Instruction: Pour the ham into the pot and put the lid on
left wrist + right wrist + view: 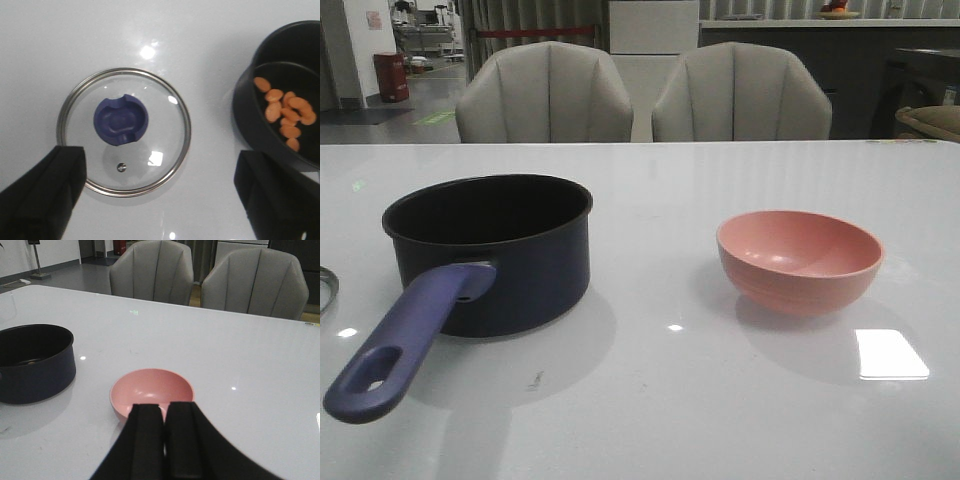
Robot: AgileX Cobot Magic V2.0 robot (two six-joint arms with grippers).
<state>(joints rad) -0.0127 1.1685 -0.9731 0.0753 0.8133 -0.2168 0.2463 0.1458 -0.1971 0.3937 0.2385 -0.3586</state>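
The ham is sitting in the pot, and the lid is lying flat on the table just beside it. The left gripper is hovering wide open over the lid. The right gripper is pinched closed, empty, near the pink bowl.

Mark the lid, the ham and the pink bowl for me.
lid (121, 120): left wrist view, on its blue knob.
ham (289, 112): left wrist view, orange slices inside the pot.
pink bowl (800, 262): front view, inner wall.
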